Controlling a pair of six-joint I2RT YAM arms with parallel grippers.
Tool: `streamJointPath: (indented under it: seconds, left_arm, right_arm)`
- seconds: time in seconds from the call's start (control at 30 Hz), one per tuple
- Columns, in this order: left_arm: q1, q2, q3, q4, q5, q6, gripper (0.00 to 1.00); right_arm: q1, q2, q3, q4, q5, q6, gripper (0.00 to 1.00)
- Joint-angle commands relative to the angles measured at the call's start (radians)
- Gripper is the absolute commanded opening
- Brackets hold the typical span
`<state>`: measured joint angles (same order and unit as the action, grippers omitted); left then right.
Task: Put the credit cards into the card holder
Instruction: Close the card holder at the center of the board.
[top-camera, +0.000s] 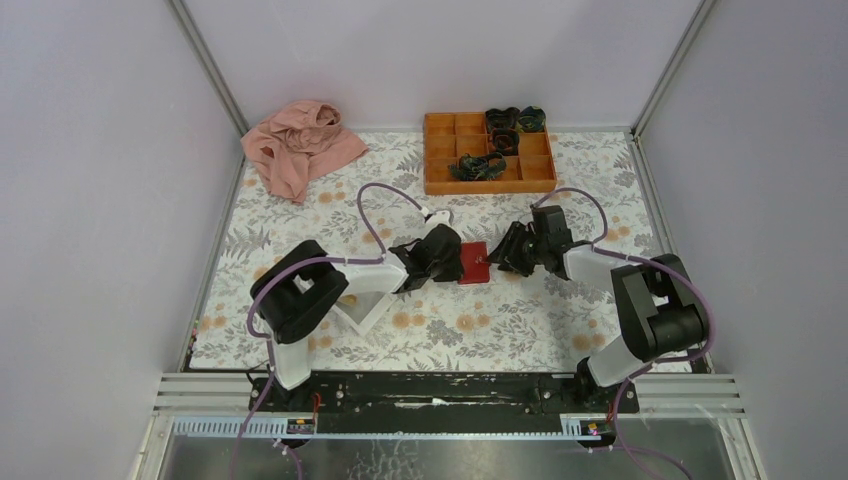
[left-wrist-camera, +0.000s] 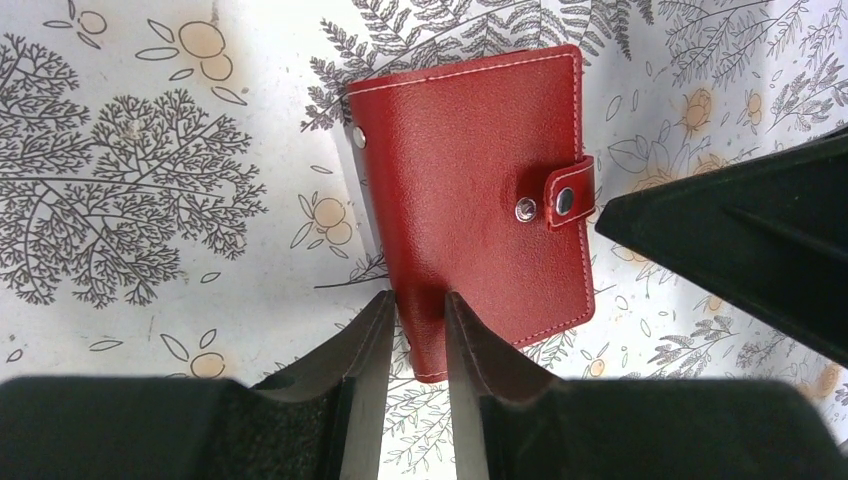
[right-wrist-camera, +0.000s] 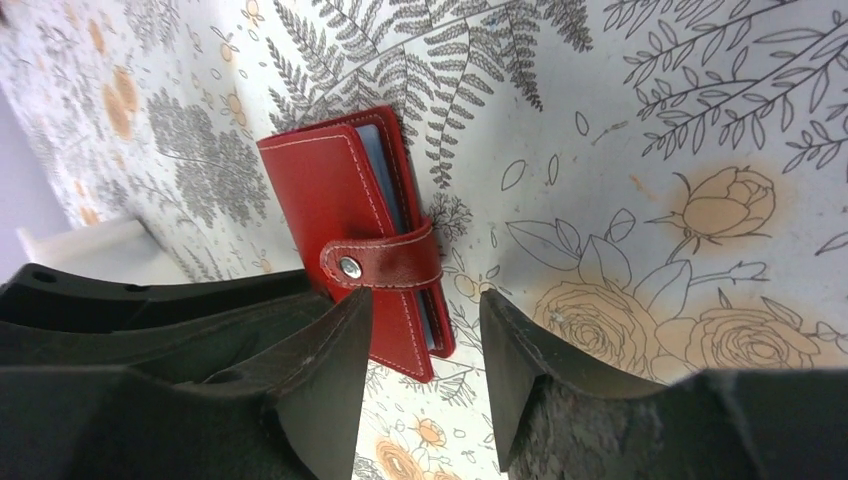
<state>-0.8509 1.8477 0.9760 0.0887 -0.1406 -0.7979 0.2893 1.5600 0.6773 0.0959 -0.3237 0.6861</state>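
Note:
The card holder (top-camera: 475, 262), a dark-red bifold wallet, lies closed but unsnapped on the floral table between my two grippers. In the left wrist view my left gripper (left-wrist-camera: 418, 300) is shut on the spine-side corner of the card holder (left-wrist-camera: 480, 170). My left gripper also shows in the top view (top-camera: 450, 262). My right gripper (right-wrist-camera: 425, 300) is open at the wallet's opening edge, just below the snap tab (right-wrist-camera: 385, 265). A pale blue inside shows at that edge. My right gripper is right of the wallet in the top view (top-camera: 503, 258). No credit cards are in view.
A white tray (top-camera: 368, 305) lies under my left arm. An orange compartment box (top-camera: 440, 150) with dark items stands at the back. A pink cloth (top-camera: 300, 148) lies at the back left. Walls close in the table on three sides.

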Motion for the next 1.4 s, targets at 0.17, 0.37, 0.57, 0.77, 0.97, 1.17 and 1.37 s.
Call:
streamJointPath:
  seconds: [0.17, 0.37, 0.57, 0.77, 0.97, 1.17, 1.37]
  left_arm:
    - [-0.001, 0.057, 0.042, -0.100, -0.019, 0.029, 0.31]
    - [0.008, 0.063, 0.045, -0.100, -0.013, 0.035, 0.31]
    - [0.016, 0.071, 0.050, -0.099, -0.006, 0.042, 0.31]
    - [0.024, 0.076, 0.053, -0.094, 0.000, 0.043, 0.31]
    - [0.027, 0.082, 0.055, -0.089, 0.005, 0.042, 0.31]
    - [0.032, 0.085, 0.053, -0.085, 0.007, 0.039, 0.31]
    - [0.032, 0.094, 0.062, -0.082, 0.011, 0.036, 0.31]
  right_arm:
    - [-0.047, 0.060, -0.016, 0.179, -0.115, 0.094, 0.52]
    - [-0.058, 0.118, -0.001, 0.186, -0.138, 0.096, 0.52]
    - [-0.060, 0.165, -0.002, 0.205, -0.182, 0.095, 0.52]
    - [-0.060, 0.169, -0.025, 0.223, -0.205, 0.089, 0.52]
    - [-0.063, 0.175, -0.035, 0.247, -0.225, 0.095, 0.51]
    - [-0.063, 0.191, -0.033, 0.247, -0.243, 0.078, 0.49]
    - [-0.063, 0.199, -0.027, 0.213, -0.244, 0.040, 0.48]
